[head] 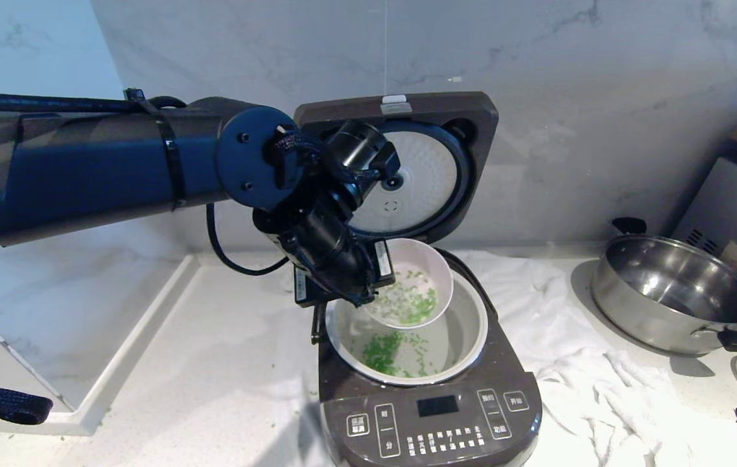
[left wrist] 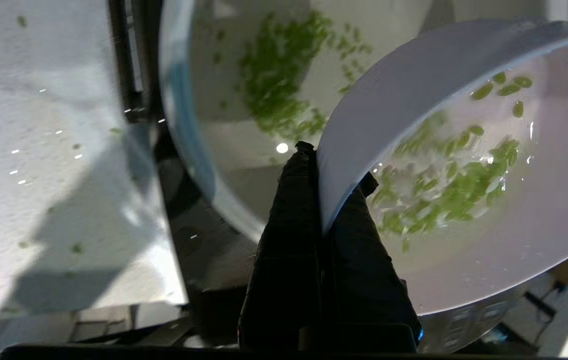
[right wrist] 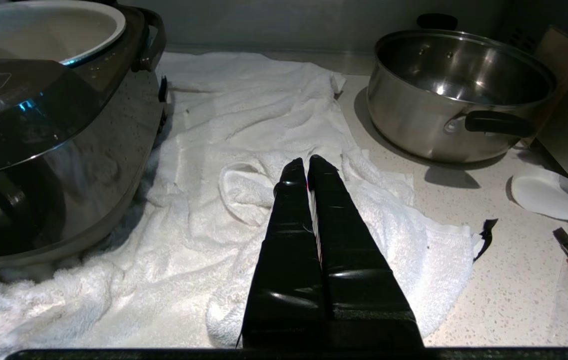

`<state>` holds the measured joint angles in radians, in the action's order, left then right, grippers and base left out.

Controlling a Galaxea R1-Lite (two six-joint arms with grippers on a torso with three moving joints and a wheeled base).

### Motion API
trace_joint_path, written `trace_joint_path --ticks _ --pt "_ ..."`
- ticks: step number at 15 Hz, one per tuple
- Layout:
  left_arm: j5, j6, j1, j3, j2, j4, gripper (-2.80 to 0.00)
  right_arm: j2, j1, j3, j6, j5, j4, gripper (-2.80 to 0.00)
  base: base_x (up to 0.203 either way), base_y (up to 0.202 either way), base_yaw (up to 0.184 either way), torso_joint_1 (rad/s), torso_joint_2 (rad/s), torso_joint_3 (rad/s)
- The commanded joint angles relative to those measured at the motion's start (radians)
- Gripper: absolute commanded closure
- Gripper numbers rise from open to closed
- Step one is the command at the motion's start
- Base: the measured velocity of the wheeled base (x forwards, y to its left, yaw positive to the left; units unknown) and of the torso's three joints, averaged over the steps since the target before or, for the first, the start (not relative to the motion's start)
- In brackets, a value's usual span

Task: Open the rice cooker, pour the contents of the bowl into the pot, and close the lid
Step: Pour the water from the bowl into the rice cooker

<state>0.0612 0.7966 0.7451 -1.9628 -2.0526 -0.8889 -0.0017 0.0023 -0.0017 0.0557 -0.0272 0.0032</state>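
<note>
Rice cooker (head: pixel 430 402) is my reference: it sits on the counter with its lid (head: pixel 420 162) hinged upright behind the body, white dimpled plate facing me. I see the pot (head: pixel 407 337) seated in the cooker body, with green contents (head: pixel 382 353) scattered on its floor. My left gripper (head: pixel 378 295) holds the bowl (head: pixel 417 285) tilted over the pot's opening, fingers (left wrist: pixel 293 240) clamped on the bowl's rim, one inside and one outside; more green bits cling to the bowl's wet interior. The front panel carries white-labelled buttons and a dark display; I cannot read the characters reliably. My right gripper (right wrist: pixel 308 167) hangs beside the cooker over the white towel (right wrist: pixel 264 165), fingers pressed together, holding nothing. A steel pan (head: pixel 676 292) stands beyond the towel, well apart from the cooker.
</note>
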Motion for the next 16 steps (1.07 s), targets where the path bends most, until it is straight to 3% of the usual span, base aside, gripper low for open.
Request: trace_joint_path --ticks 1,3,7,10,13,16 --pt "0.041 0.027 0.018 0.003 -0.019 0.016 0.00 0.002 0.002 0.000 0.001 0.000 0.000 0.00 0.000 0.000 0.000 0.000 0.00 0.000" --pt "0.150 0.080 0.041 0.013 -0.054 0.095 0.00 0.002 0.001 0.000 0.001 0.000 0.000 0.00 0.000 0.000 0.000 0.000 0.00 0.000" --pt "0.172 0.096 0.045 0.086 -0.066 0.281 0.00 0.002 0.001 0.000 0.001 0.000 0.000 0.00 0.000 0.000 0.000 0.000 0.00 0.000" --pt "0.206 0.097 0.043 0.205 -0.052 0.449 0.00 0.002 0.001 0.000 0.001 0.000 0.000 0.00 0.000 0.000 0.000 0.000 0.00 0.000" --pt "0.208 0.089 0.038 0.371 -0.033 0.704 0.00 0.002 0.001 0.000 0.001 0.000 0.000 0.00 0.000 0.000 0.000 0.000 0.00 0.000" --pt "0.196 0.057 0.023 0.566 -0.007 1.057 0.00 0.002 0.001 0.000 0.001 0.000 0.000 0.00 0.000 0.000 0.000 0.000 0.00 0.000"
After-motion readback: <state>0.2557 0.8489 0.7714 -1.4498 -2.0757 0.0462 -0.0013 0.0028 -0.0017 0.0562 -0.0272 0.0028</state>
